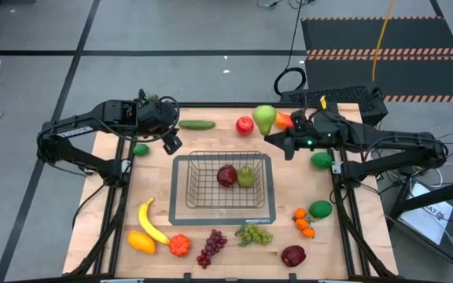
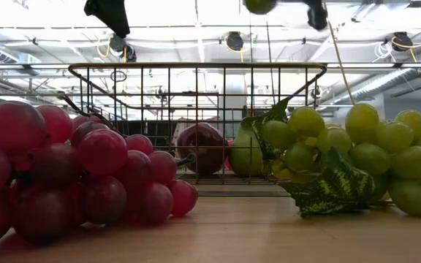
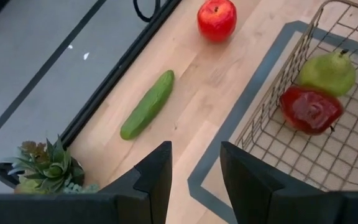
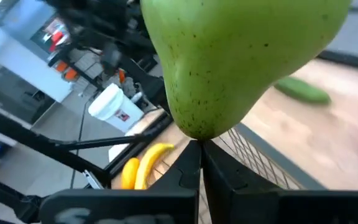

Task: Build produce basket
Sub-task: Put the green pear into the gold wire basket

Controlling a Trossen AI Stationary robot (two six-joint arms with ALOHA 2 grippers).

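The wire basket (image 1: 199, 200) stands mid-table on its dark base and holds a dark red fruit (image 1: 226, 175) and a green pear (image 1: 245, 176). My right gripper (image 1: 276, 137) is high over the table's far right part, shut on a second green pear (image 1: 264, 118), which fills the right wrist view (image 4: 241, 56) and shows at the low view's upper edge (image 2: 260, 6). My left gripper (image 3: 194, 149) hangs open and holding nothing above the basket's far left corner (image 1: 171, 144). More produce lies around the basket. My right gripper pinches the pear at its narrow end (image 4: 194, 138), only at the fingertips (image 4: 188, 165), which have closed together there. The fingers come nearly level from the table's right. The pear is lifted clear of the table, its wide end sticking out past the fingers.
A cucumber (image 3: 148, 102) and a red apple (image 3: 217, 18) lie along the far edge. A banana (image 1: 152, 222), red grapes (image 2: 79, 168), green grapes (image 2: 357, 153), orange fruits (image 1: 303, 222) and green balls (image 1: 321, 208) lie at the near and right sides. A leafy green piece (image 3: 45, 168) sits by the left gripper.
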